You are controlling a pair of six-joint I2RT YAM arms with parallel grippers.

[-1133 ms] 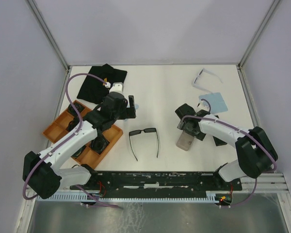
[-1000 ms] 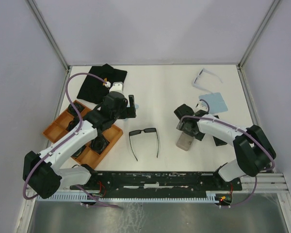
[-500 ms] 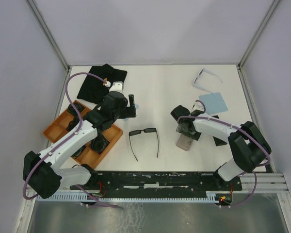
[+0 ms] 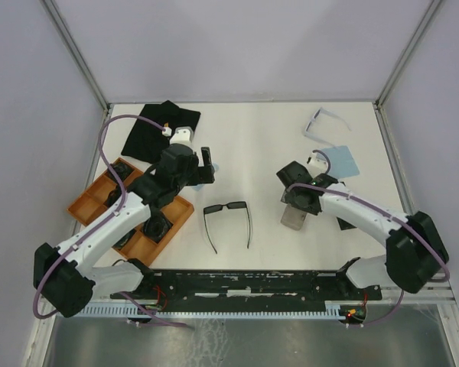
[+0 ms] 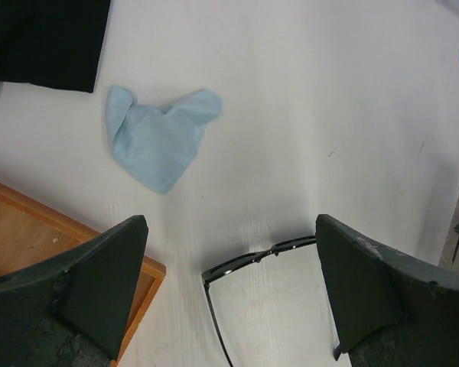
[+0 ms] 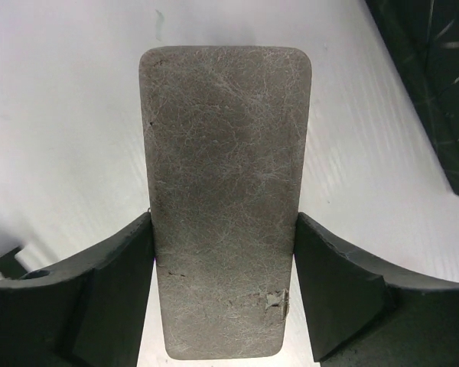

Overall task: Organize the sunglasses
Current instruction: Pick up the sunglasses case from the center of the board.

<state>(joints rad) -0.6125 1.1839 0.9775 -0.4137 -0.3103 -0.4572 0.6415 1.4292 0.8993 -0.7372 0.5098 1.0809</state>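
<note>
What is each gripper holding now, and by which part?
The right gripper clamps the grey case across its two long sides, near the middle. The left gripper is open, holding nothing.

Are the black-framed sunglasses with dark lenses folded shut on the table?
No, the black-framed sunglasses lie on the white table with both temple arms spread open.

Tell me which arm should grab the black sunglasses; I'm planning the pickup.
Left. Its open left gripper hovers near the black sunglasses; the right gripper grips the grey case.
</note>
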